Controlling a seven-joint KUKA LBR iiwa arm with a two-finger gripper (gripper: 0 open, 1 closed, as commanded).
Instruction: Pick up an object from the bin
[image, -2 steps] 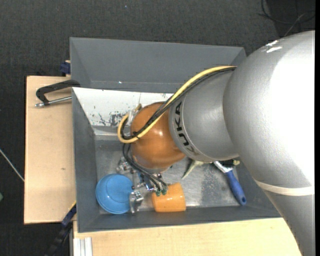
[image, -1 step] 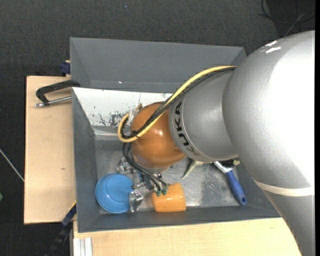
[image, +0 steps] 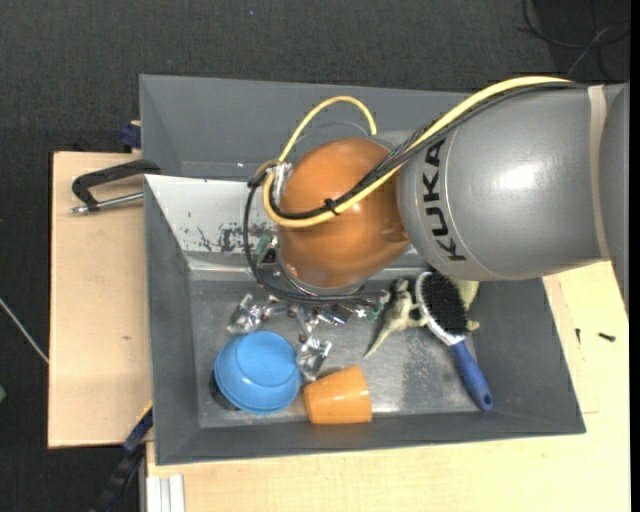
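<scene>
My gripper (image: 312, 318) shows as shiny metal parts just under the arm's orange cover, low over the middle of the bin floor. Right below it lies a round blue bowl (image: 258, 372), upside down at the front left. An orange cup (image: 338, 396) lies on its side next to the bowl, close to the front wall. To the gripper's right rests a green and cream toy (image: 393, 315). Nothing can be seen held in the gripper.
A black hairbrush with a blue handle (image: 455, 330) lies at the right, its handle pointing to the front right corner. The big grey arm and its orange cover hang over the back half of the bin.
</scene>
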